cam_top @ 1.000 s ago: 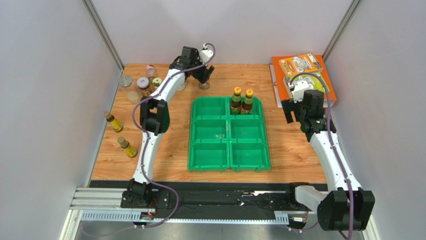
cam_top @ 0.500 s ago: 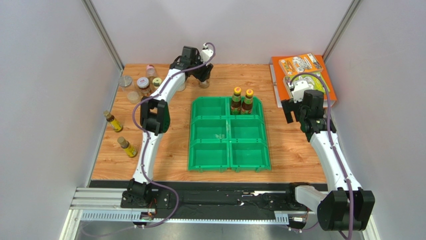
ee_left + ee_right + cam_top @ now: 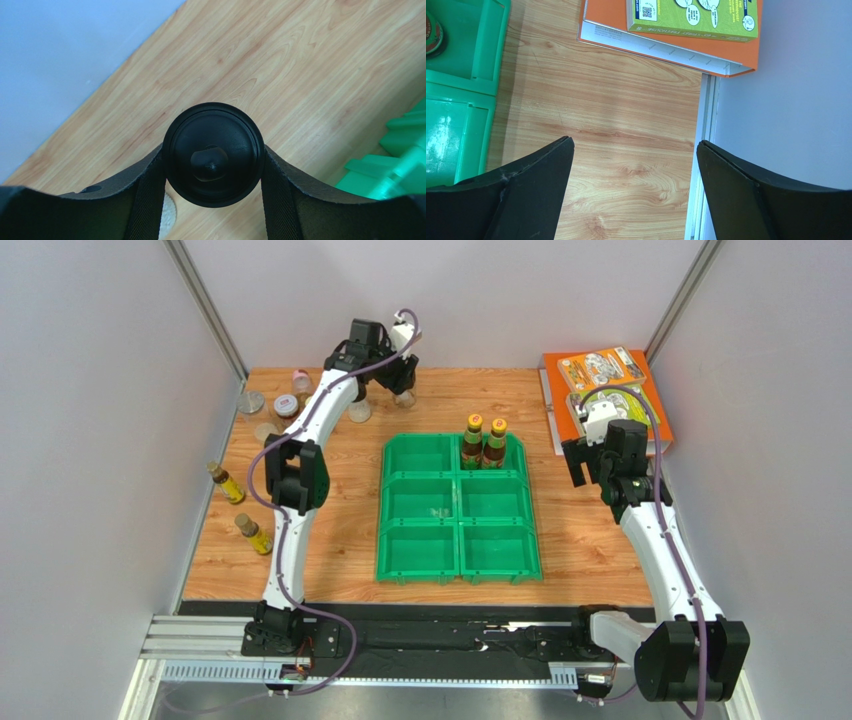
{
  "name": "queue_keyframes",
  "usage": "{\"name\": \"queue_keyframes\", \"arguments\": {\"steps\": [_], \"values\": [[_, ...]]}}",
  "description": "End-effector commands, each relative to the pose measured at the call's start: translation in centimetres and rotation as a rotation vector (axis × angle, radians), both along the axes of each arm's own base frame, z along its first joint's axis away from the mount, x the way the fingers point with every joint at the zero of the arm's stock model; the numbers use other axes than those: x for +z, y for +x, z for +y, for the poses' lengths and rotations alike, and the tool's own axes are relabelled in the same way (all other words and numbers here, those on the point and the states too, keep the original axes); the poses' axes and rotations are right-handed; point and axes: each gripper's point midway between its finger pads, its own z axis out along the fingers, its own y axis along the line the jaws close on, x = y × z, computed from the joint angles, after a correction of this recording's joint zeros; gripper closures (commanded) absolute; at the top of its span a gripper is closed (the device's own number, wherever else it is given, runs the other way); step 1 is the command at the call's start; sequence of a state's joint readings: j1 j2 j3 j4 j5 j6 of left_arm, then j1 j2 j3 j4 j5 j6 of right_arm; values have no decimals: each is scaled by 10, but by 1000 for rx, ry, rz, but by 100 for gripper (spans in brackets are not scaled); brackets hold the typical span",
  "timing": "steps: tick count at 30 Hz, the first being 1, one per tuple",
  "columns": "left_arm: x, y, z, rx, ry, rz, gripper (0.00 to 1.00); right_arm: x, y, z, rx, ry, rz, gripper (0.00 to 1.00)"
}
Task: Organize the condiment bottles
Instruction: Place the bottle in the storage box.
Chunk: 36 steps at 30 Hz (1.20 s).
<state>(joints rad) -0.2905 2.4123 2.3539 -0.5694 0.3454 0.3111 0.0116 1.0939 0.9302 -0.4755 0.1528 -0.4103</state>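
While my left gripper (image 3: 400,382) hung at about 11 o'clock from the green six-compartment plastic bin (image 3: 458,523), near the far edge of the light wooden tabletop (image 3: 590,550), its jaws were partly closed and pressed against both sides of a small bottle with a round black cap (image 3: 213,154). That bottle hung clear of the wood. My right gripper (image 3: 635,145) sat between 2 and 3 o'clock, jaws spread wide around nothing, above bare wood near the stacked orange and green books (image 3: 600,380). Two dark amber bottles with yellow-orange caps (image 3: 472,443) stood upright side by side in the bin's 1 o'clock compartment. A cluster of small jars (image 3: 275,410) stood at 10 o'clock, with a clear jar (image 3: 358,412) near it. Two slim amber bottles (image 3: 226,483) lay out at 9 o'clock.
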Motion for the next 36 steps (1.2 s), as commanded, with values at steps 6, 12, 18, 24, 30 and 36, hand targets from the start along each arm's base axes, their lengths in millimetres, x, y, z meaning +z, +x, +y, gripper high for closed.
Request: {"name": "queue_keyframes", "arguments": {"steps": [6,12,18,24,30,36], "values": [[148,-81,1,-121,-142,-138,100,11,5,6,17,28,-24,4],[128,-142,-6,-217,-150,-56,100,13,5,9,29,35,-29,4],[95,-177,-23,-282,-133,6,100,12,5,12,37,39,-24,4],[63,-188,-48,-301,-130,42,100,10,5,11,33,37,-21,4],[37,-185,-72,-295,-131,53,100,11,4,10,32,32,-22,4],[15,-170,-87,-277,-122,66,100,9,4,12,39,39,-15,4]]}}
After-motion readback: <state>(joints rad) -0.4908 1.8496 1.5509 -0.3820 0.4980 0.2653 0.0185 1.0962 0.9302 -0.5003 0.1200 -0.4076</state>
